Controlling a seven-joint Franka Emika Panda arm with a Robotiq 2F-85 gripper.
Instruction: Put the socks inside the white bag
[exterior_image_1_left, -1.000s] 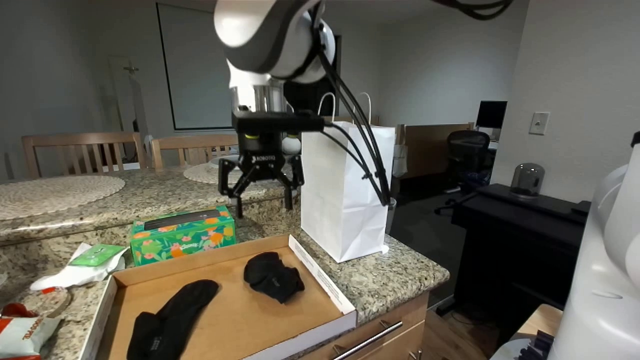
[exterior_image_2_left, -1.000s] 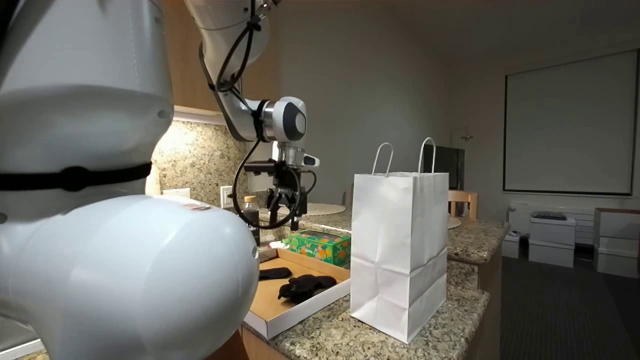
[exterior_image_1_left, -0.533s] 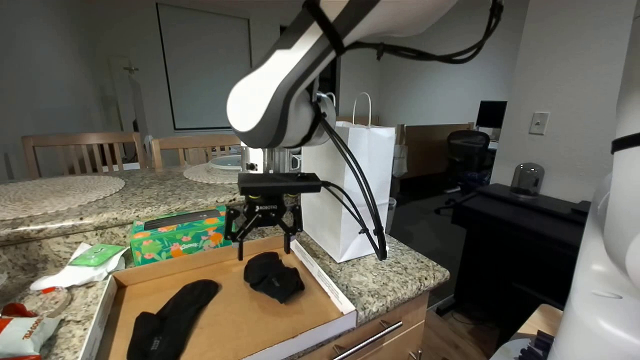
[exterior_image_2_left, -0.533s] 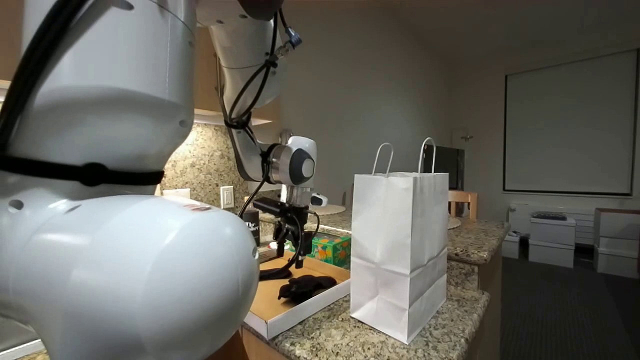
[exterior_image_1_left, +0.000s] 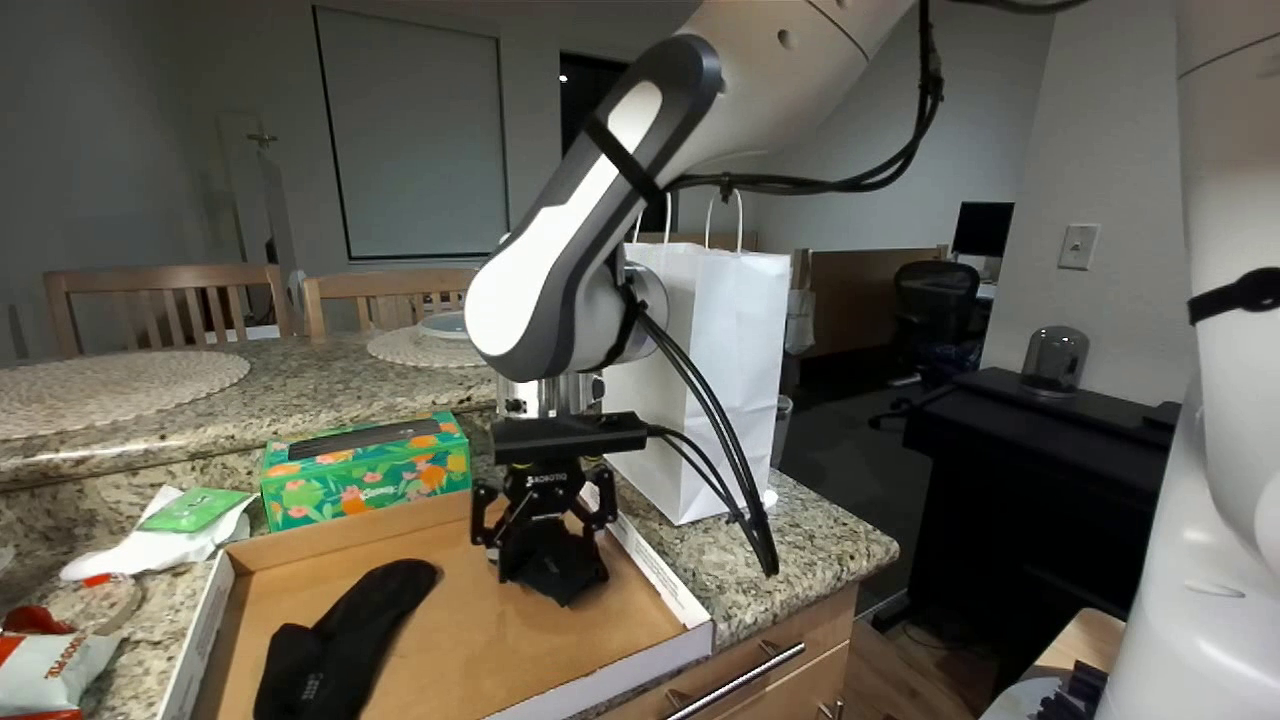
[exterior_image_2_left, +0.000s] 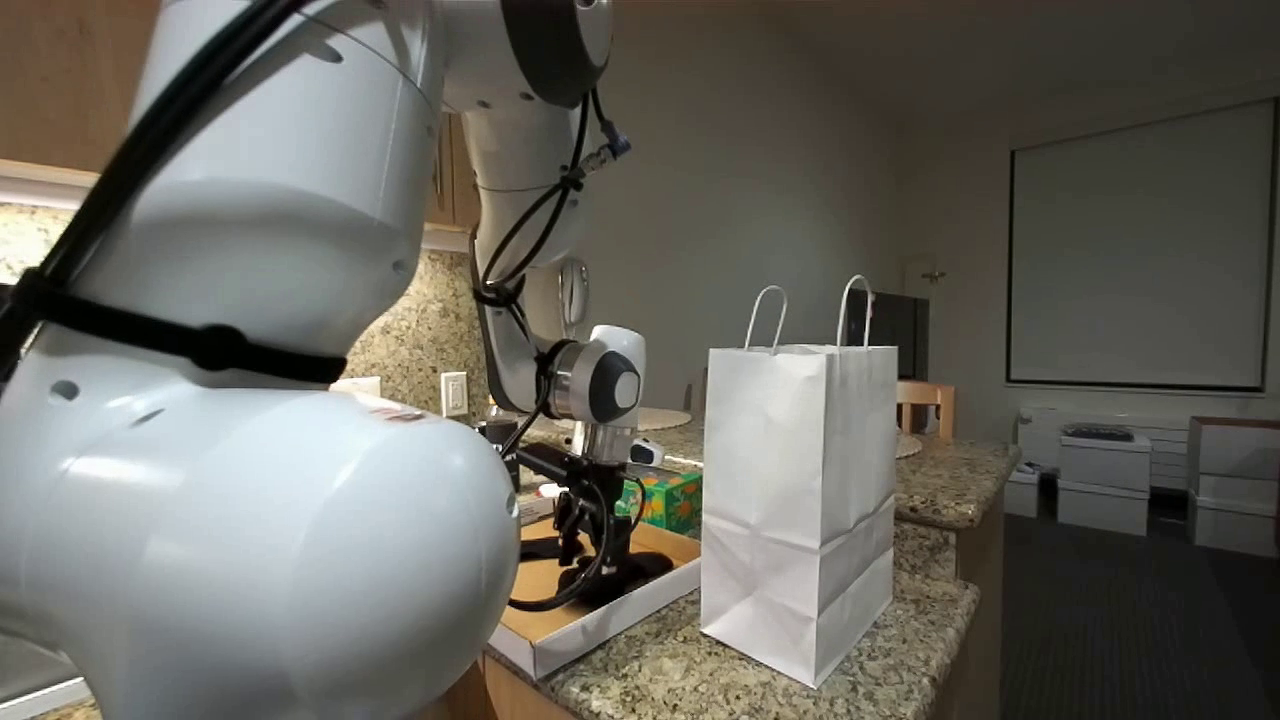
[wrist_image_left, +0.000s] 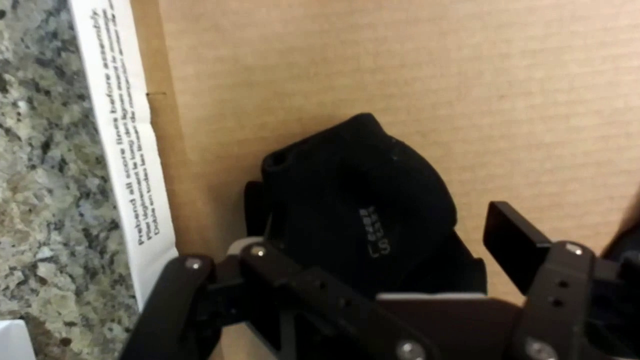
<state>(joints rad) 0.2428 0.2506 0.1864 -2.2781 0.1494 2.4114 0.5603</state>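
The gripper (exterior_image_1_left: 548, 558) stands low over a bunched black sock (wrist_image_left: 360, 200), its fingers (wrist_image_left: 512, 245) set wide with the sock between them. In the wrist view, the finger at the picture's right is clear of the fabric; contact at the opposite finger cannot be determined, black against black. That sock rests in a cardboard tray (exterior_image_1_left: 480, 650), near the wall facing the white bag (exterior_image_2_left: 765, 480). Print along this wall's white edge is readable in the wrist view alone. A second black sock (exterior_image_1_left: 345, 640) lies stretched out in the tray, apart from the first, nearly whole in an exterior view. The robot arm (exterior_image_2_left: 300, 550) blocks part of it in an exterior view that shows the bag complete: upright on the granite counter (exterior_image_2_left: 680, 660), just beside the tray, both handles raised. A floral tissue box (exterior_image_1_left: 370, 475) stands just beyond the tray in both exterior views.
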